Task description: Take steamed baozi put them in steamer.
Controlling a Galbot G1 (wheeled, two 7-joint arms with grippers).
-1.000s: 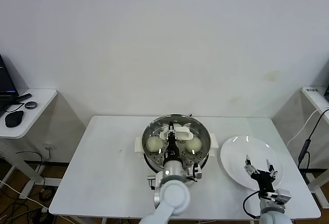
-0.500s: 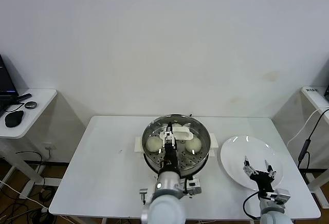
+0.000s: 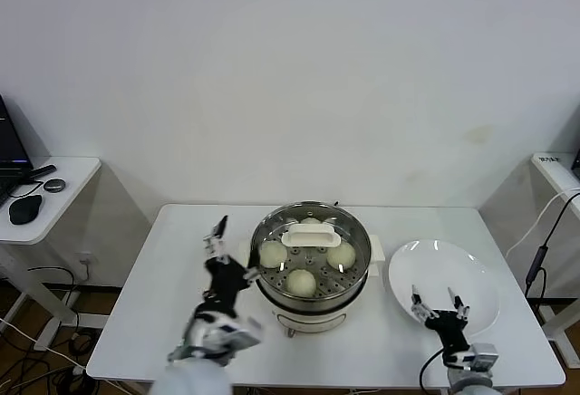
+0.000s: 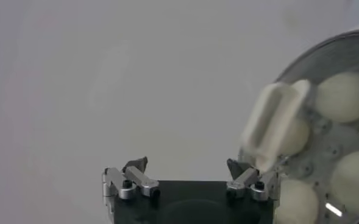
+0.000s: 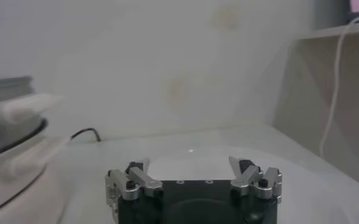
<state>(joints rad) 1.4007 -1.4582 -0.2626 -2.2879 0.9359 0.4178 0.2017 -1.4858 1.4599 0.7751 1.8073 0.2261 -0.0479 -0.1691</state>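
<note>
Left gripper (image 3: 227, 248) fingers are sitting spread wide with nothing between them, hovering over the table (image 3: 172, 304) just left of the steamer (image 3: 311, 264). Right gripper (image 3: 435, 305) is hanging open and empty too, by the near edge of the white plate (image 3: 453, 268). Buns (image 3: 301, 282) are all lying inside the steamer around its white handle (image 3: 311, 236).

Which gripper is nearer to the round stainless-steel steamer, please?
Left. The left gripper is just beside the round stainless-steel steamer, on its left; the right gripper hangs farther off, over the flat white plate.
</note>
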